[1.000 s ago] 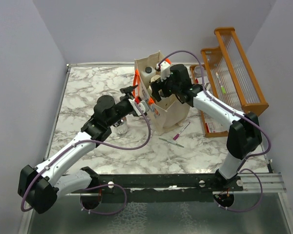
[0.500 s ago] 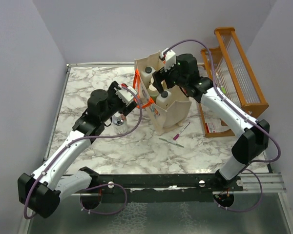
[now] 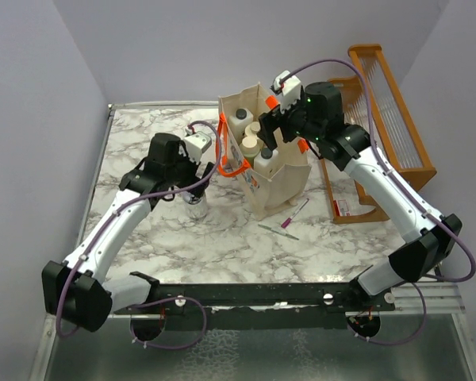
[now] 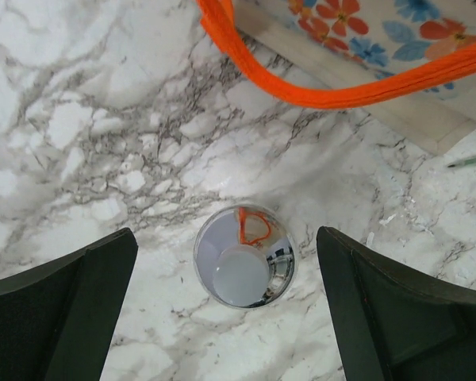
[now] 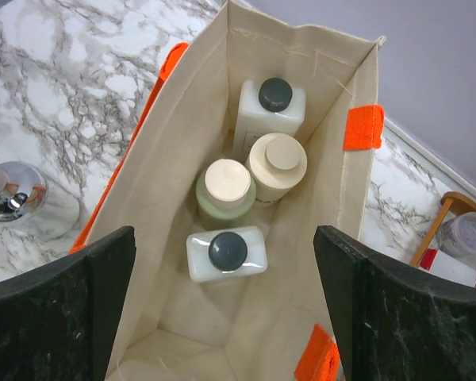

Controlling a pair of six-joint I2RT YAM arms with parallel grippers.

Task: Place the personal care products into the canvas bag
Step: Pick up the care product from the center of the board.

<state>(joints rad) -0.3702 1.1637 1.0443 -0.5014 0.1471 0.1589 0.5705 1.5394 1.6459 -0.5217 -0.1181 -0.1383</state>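
The canvas bag (image 3: 278,186) stands upright on the far half of the marble tabletop (image 3: 143,135), about midway between its left and right edges. Inside it stand four bottles: a white one with a dark cap (image 5: 271,107), a beige one (image 5: 276,163), an olive-green one (image 5: 226,190), and a second white one (image 5: 226,254). The short clear bottle with the chrome cap (image 4: 243,256) stands on the tabletop just left of the bag. The left end effector (image 4: 226,238) hangs directly above it, fingers spread wide and holding nothing. The right end effector (image 5: 224,230) hovers over the bag's mouth, also wide apart and empty. An orange slatted rack (image 3: 381,119) sits along the right edge.
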